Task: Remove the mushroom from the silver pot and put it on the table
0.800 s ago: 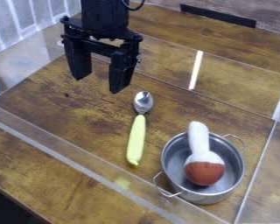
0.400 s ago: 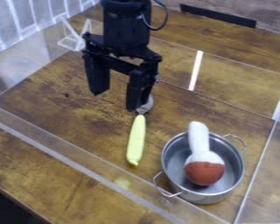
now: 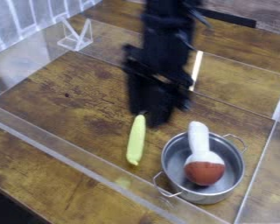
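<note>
The mushroom [image 3: 201, 166] lies in the silver pot [image 3: 168, 164] at the front right of the table [image 3: 60, 96]. Its reddish-brown cap points toward the front and its white stem toward the back. My gripper [image 3: 157, 112] is a dark, motion-blurred shape pointing down, up and to the left of the pot, over the spoon's bowl. Through the blur its fingers look apart, with nothing between them. It does not touch the mushroom or the pot.
A yellow-handled spoon [image 3: 136, 140] lies just left of the pot. Clear acrylic walls [image 3: 73, 153] edge the tabletop, and a small clear stand [image 3: 74, 35] sits at the back left.
My gripper has swept from the back left toward the right and front, closing in on the pot. The mushroom, pot and spoon have not moved.
</note>
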Controlling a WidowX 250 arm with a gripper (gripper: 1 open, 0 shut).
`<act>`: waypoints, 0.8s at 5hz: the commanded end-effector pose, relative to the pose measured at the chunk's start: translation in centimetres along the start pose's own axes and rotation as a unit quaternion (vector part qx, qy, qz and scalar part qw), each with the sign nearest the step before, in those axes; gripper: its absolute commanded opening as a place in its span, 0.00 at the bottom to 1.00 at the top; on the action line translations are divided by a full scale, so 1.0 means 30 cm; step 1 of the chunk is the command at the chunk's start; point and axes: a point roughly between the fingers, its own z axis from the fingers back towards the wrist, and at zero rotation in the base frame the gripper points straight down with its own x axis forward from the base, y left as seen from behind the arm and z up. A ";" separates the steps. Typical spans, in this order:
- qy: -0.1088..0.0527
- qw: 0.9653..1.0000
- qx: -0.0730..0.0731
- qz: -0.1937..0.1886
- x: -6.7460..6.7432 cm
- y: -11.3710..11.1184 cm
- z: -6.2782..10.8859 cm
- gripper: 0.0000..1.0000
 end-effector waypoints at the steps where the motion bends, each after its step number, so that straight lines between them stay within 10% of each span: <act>1: -0.032 0.998 0.008 -0.050 0.087 -0.111 0.017 0.00; 2: -0.038 0.998 0.007 -0.046 0.110 -0.142 -0.008 1.00; 3: -0.043 0.999 0.009 0.002 0.119 -0.107 0.024 0.00; 4: -0.045 0.999 0.008 0.027 0.108 -0.068 0.004 0.00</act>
